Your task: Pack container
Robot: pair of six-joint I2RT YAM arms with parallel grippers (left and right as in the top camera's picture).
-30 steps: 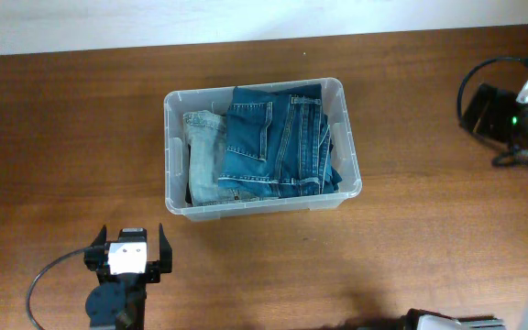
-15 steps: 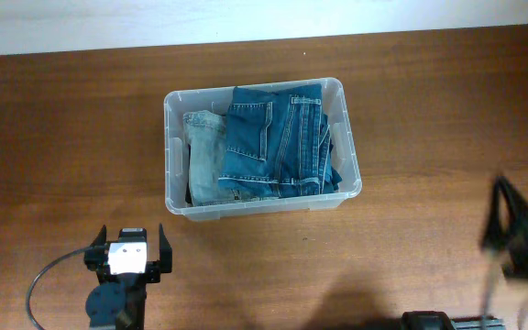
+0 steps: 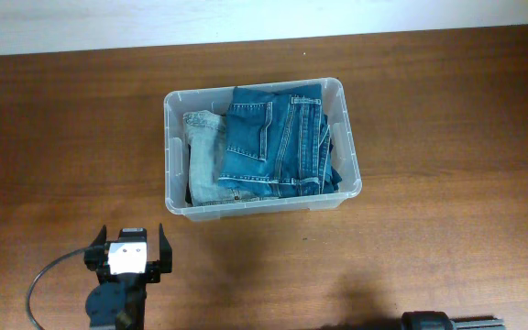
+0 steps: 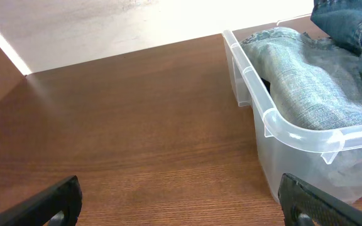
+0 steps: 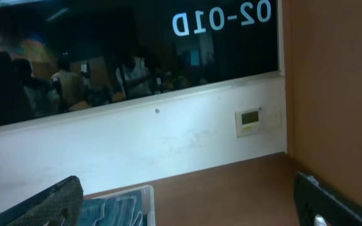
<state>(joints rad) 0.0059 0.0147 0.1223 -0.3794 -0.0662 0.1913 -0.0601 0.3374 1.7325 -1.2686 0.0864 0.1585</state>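
Brown wooden table (image 3: 429, 137), folded dark blue jeans (image 3: 273, 137), paler denim (image 3: 204, 160), white wall (image 5: 168, 144), dark window (image 5: 105, 50).

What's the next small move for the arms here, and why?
Probably just park the left gripper away from the container. The dark jeans and the pale jeans lie inside it, no other clothing shows on the table, and both it and the right gripper are open and empty, so nothing seems left to pack.
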